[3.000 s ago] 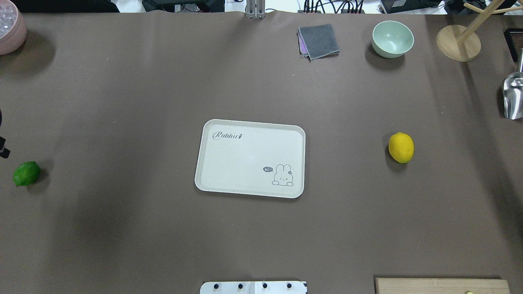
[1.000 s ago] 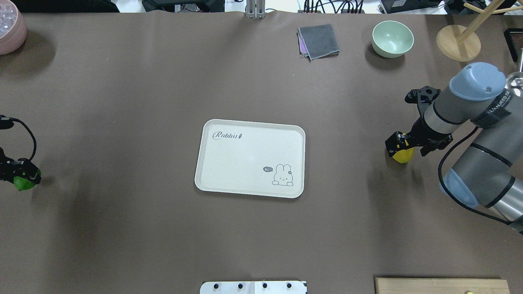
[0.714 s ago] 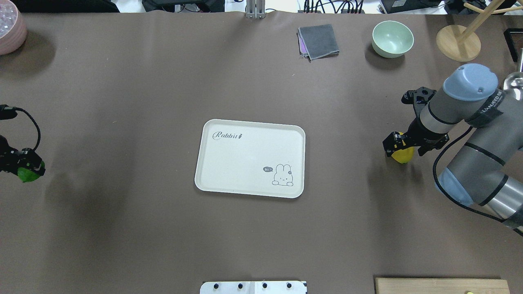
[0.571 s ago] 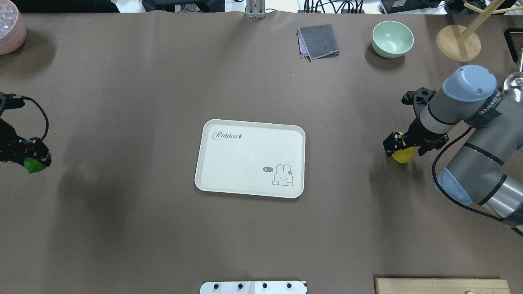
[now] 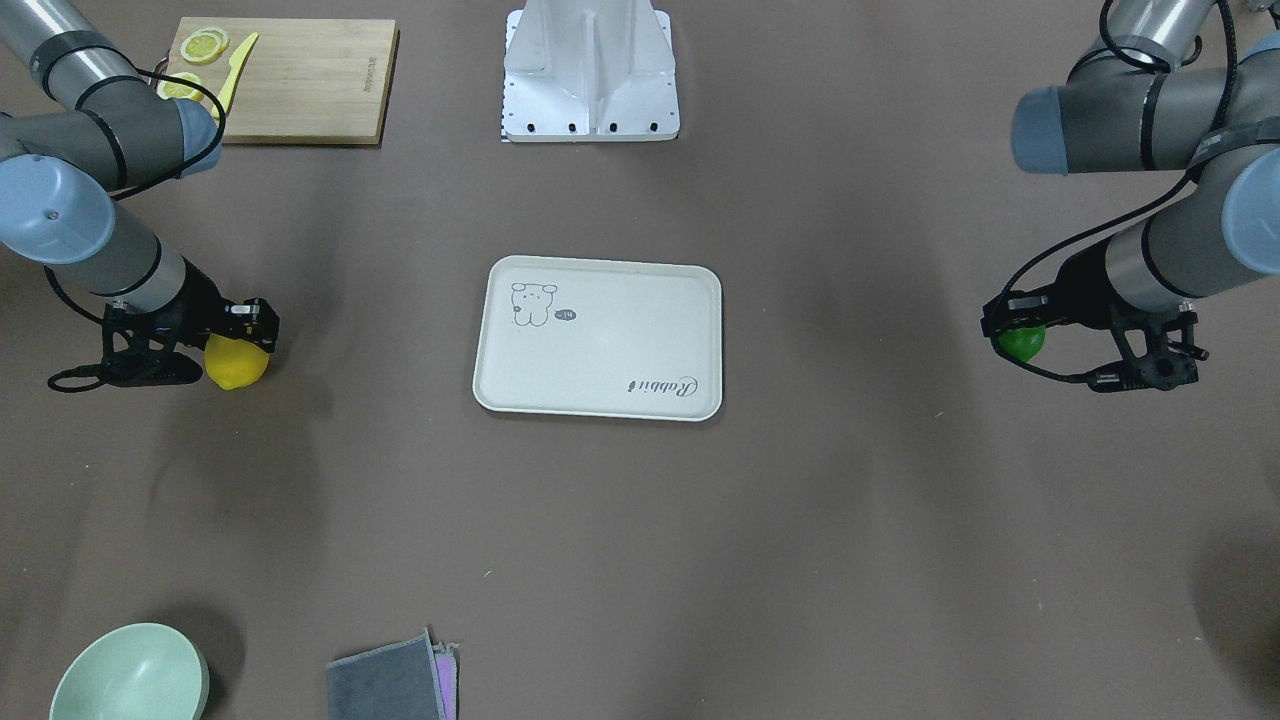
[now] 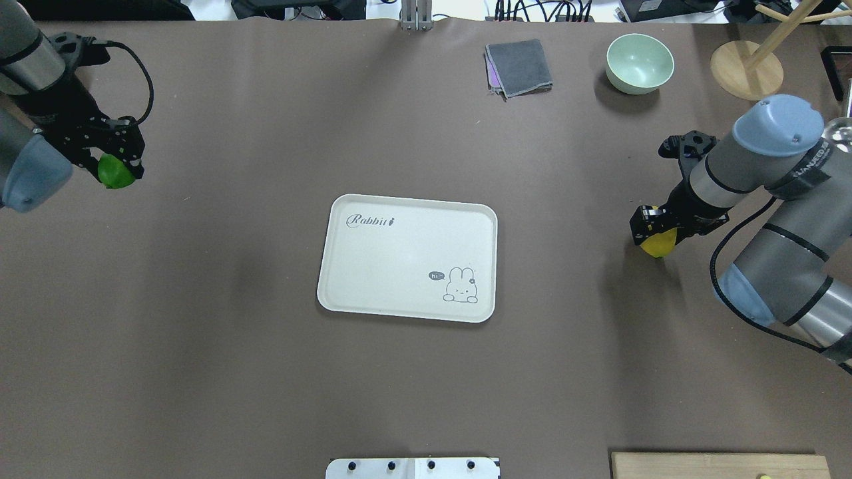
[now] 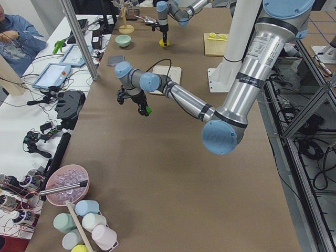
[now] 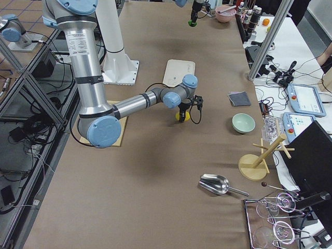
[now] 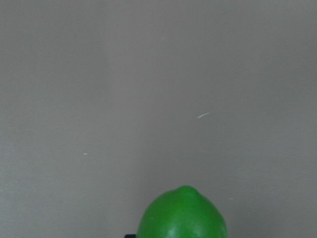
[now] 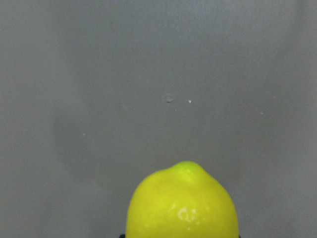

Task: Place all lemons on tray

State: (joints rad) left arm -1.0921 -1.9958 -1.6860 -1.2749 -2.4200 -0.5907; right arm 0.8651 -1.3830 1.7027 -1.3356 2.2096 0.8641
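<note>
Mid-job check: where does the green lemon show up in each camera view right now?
Front-facing: green lemon at far right, right of the tray.
Overhead: green lemon upper left, left of the tray.
Exterior left: green lemon centre-left, nearer than the tray.
Exterior right: green lemon top centre, beyond the tray.
Left wrist: green lemon bottom centre.
Right wrist: not in it.
Shared landmark: the tray.
</note>
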